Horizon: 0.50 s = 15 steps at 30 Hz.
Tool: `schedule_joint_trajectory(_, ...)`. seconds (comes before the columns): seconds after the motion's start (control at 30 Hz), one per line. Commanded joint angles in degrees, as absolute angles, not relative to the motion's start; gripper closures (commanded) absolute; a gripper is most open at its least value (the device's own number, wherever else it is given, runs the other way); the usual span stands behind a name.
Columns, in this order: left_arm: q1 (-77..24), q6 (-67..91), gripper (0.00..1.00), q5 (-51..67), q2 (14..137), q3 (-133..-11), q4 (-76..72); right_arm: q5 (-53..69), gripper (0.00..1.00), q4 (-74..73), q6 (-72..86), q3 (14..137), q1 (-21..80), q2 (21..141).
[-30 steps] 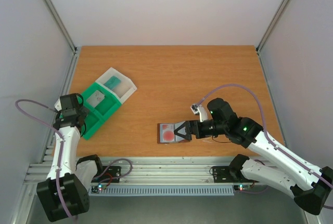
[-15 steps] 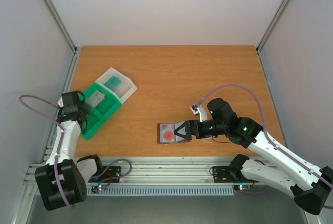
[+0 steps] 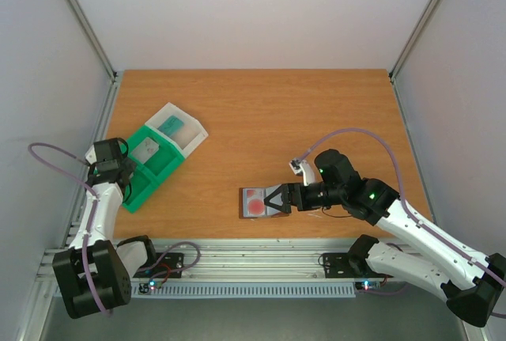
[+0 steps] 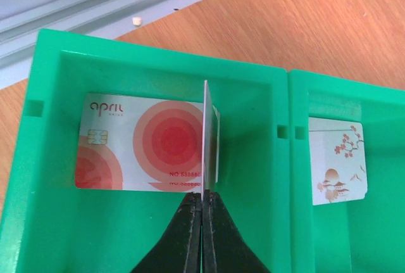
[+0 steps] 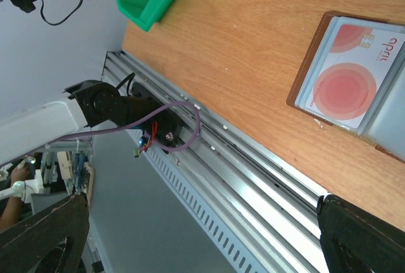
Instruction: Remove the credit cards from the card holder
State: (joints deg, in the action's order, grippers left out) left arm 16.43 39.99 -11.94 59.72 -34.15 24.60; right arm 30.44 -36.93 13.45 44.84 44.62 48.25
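I count five cards (image 4: 139, 152), one wallet (image 5: 305, 89), one green tray (image 4: 253, 222) and one clear box (image 3: 190, 131).

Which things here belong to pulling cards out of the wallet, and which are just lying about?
Job:
open wallet; red card in it; upright card pinched in the shut left gripper; open right gripper over the wallet.

Lying about:
green tray; red-ring card and blossom card flat in it; clear box at its far end.

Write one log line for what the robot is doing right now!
left claw: shut on thin card, edge-on over green tray | right claw: open by card holder | red card: in card holder
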Motion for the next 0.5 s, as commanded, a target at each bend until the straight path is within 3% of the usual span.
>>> schedule_joint_trajectory(0.0, 16.7, 40.0, 1.0, -17.3, 60.0, -34.6, 24.0, 30.4, 0.02, -38.6, 13.3, 45.1, 44.7, 47.4)
schedule_joint_trajectory(0.1, 16.8, 41.3, 0.99, -19.2, 60.1, -34.7, 25.3, 30.4, 0.02, -38.9, 13.3, 44.7, 44.7, 47.4)
schedule_joint_trajectory(0.2, 16.7, 41.8, 0.9, -20.1, 60.4, -35.1, 25.8, 30.1, 0.02, -38.9, 13.4, 44.7, 44.7, 47.7)
schedule_joint_trajectory(0.37, 16.8, 42.2, 0.86, -20.5, 60.0, -34.5, 25.2, 30.3, 0.02, -38.4, 13.2, 44.8, 44.6, 48.8)
schedule_joint_trajectory(0.47, 16.8, 42.3, 0.79, -20.5, 59.9, -35.2, 26.3, 30.4, 0.02, -38.1, 13.3, 44.7, 44.7, 49.2)
